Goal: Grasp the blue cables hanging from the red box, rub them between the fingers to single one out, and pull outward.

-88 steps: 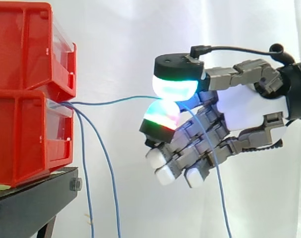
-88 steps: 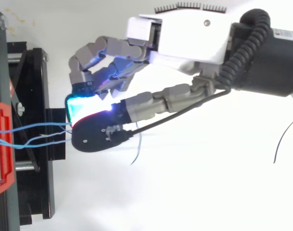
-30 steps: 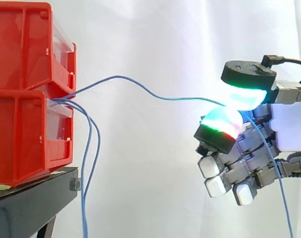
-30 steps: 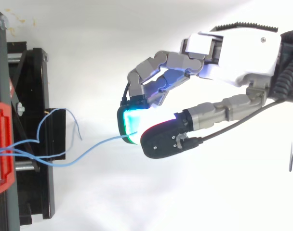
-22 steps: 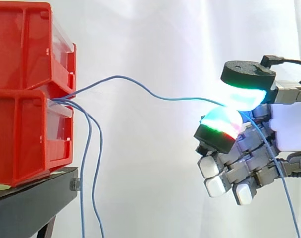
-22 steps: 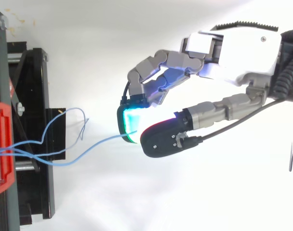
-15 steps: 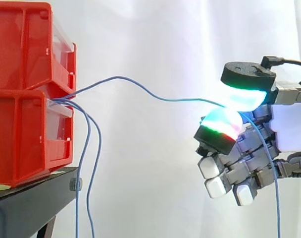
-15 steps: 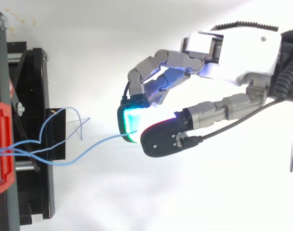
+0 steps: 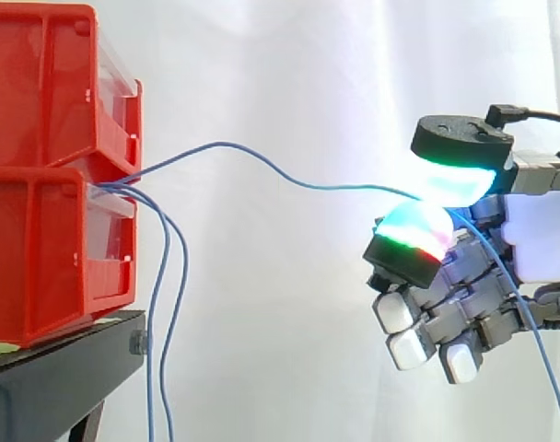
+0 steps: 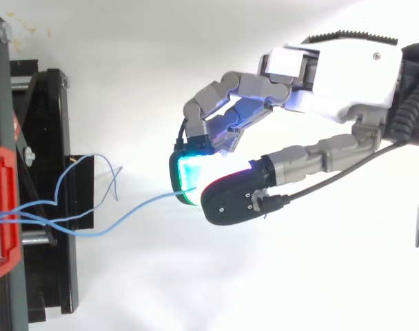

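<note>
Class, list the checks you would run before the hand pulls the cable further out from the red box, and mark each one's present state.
1. Single blue cable pinched between the fingers: ok.
2. Other cables free of the hand, hanging beside the red box: ok.
3. Pinched cable taut: not ok, it arcs slack.
4. Cable's anchoring inside the box: cannot tell.
</note>
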You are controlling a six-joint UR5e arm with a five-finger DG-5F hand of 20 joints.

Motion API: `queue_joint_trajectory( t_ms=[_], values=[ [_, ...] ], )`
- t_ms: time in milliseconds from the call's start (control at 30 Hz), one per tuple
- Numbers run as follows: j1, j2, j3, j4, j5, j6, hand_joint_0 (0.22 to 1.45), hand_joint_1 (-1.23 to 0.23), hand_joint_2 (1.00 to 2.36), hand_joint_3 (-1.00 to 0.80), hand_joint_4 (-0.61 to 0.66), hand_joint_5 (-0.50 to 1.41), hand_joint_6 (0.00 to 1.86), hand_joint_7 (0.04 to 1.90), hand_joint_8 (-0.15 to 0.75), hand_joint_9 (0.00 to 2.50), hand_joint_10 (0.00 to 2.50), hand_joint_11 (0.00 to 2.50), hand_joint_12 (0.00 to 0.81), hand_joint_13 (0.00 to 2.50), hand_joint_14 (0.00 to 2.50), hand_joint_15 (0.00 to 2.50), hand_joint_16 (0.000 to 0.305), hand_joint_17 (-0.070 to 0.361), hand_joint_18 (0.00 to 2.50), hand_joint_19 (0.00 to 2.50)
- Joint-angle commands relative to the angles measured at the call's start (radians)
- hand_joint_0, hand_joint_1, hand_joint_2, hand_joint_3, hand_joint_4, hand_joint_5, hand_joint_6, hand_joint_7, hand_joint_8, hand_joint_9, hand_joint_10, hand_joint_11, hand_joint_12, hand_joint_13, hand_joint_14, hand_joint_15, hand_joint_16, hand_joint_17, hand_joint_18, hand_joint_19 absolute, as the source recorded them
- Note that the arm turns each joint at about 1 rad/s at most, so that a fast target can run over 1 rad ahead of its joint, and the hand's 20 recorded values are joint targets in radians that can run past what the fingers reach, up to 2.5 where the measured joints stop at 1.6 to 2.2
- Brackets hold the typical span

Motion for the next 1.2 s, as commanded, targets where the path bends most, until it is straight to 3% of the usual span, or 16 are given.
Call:
queue_joint_trajectory(
  t_ms=[0,400,433,467,500,533,633,667,767,1167],
  values=[
    [0.000,-0.001,0.000,0.000,0.000,0.000,0.61,-0.71,1.01,0.05,0.25,-0.17,0.85,1.00,0.334,0.86,0.01,0.60,0.400,0.76,0.01,0.39,0.053,0.120,0.71,0.62],
    [0.000,0.000,0.000,0.000,0.000,0.000,0.61,-0.71,1.01,0.06,0.26,-0.16,0.85,1.01,0.349,0.93,0.01,0.66,0.386,0.77,0.01,0.38,0.053,0.119,0.67,0.58],
    [0.000,0.000,0.000,0.000,0.000,0.000,0.61,-0.71,1.01,0.06,0.26,-0.16,0.85,0.99,0.352,0.93,0.01,0.64,0.345,0.73,0.01,0.35,0.038,0.086,0.55,0.56],
    [0.000,-0.001,0.000,0.000,0.000,0.000,0.61,-0.71,1.01,0.06,0.26,-0.16,0.85,0.99,0.351,0.93,0.01,0.64,0.332,0.73,0.01,0.34,0.036,0.081,0.54,0.55],
    [0.000,0.000,0.000,0.000,0.000,0.000,0.61,-0.72,1.00,0.07,0.27,-0.16,0.85,0.99,0.347,0.93,0.01,0.62,0.247,0.67,0.01,0.31,0.021,0.047,0.38,0.47],
    [0.000,0.000,0.000,0.000,0.000,0.000,0.60,-0.72,1.00,0.07,0.27,-0.16,0.86,0.99,0.343,0.93,0.01,0.61,0.234,0.64,0.01,0.29,0.020,0.044,0.34,0.44],
    [0.000,0.000,0.000,-0.002,0.000,0.000,0.60,-0.71,1.00,0.08,0.28,-0.16,0.86,0.97,0.343,0.94,0.00,0.61,0.238,0.62,0.01,0.31,0.021,0.047,0.28,0.44],
    [0.000,0.000,0.000,0.000,0.000,0.000,0.58,-0.71,1.08,0.06,0.28,-0.15,0.86,0.97,0.351,0.96,0.00,0.61,0.243,0.61,0.01,0.30,0.022,0.049,0.28,0.45],
    [0.000,0.000,0.000,0.000,0.000,0.000,0.56,-0.72,1.14,0.04,0.28,-0.15,0.86,0.96,0.353,0.97,0.00,0.61,0.248,0.63,0.01,0.31,0.024,0.053,0.33,0.46],
    [0.000,0.000,0.000,-0.002,0.000,-0.002,0.54,-0.74,1.19,0.02,0.28,-0.14,0.84,0.99,0.360,1.05,0.00,0.62,0.235,0.76,0.01,0.35,0.020,0.046,0.35,0.57]
  ],
)
